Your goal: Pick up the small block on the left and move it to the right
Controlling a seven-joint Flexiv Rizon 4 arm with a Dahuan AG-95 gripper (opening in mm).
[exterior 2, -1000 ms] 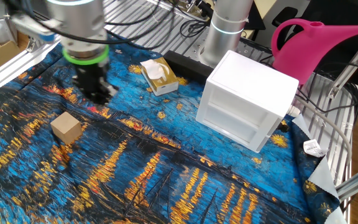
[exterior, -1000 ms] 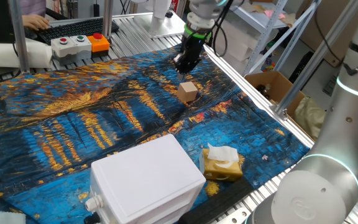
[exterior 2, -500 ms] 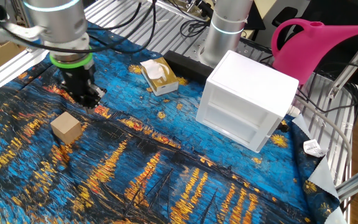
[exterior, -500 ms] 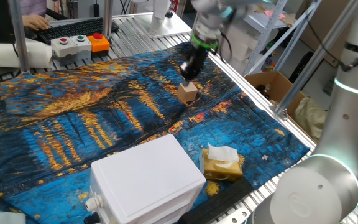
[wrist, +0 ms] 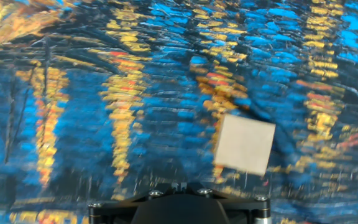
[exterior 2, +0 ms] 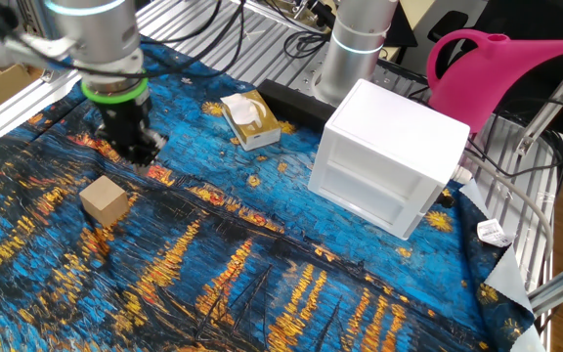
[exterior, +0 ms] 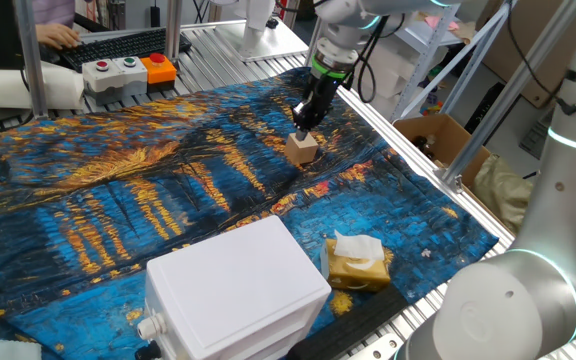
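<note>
The small block (exterior: 303, 148) is a plain light-tan cube on the blue and gold painted cloth (exterior: 118, 190). It also shows in the other fixed view (exterior 2: 104, 201) and in the hand view (wrist: 245, 144), right of centre. My gripper (exterior: 304, 117) hangs just above and in front of the block without touching it. In the other fixed view the gripper (exterior 2: 135, 149) is up and to the right of the block. Its dark fingers look drawn together into a narrow tip and hold nothing. The hand view shows only the gripper's black base at the bottom edge.
A large white plastic box (exterior: 236, 288) stands near the front and also shows in the other fixed view (exterior 2: 389, 156). A yellow-brown tissue packet (exterior: 356, 262) lies beside it. A button box (exterior: 128, 70) sits at the back. A pink watering can (exterior 2: 501, 73) stands off the cloth.
The gripper has moved over the cloth towards the block and lower, and now hangs just above it. The block has not moved.
</note>
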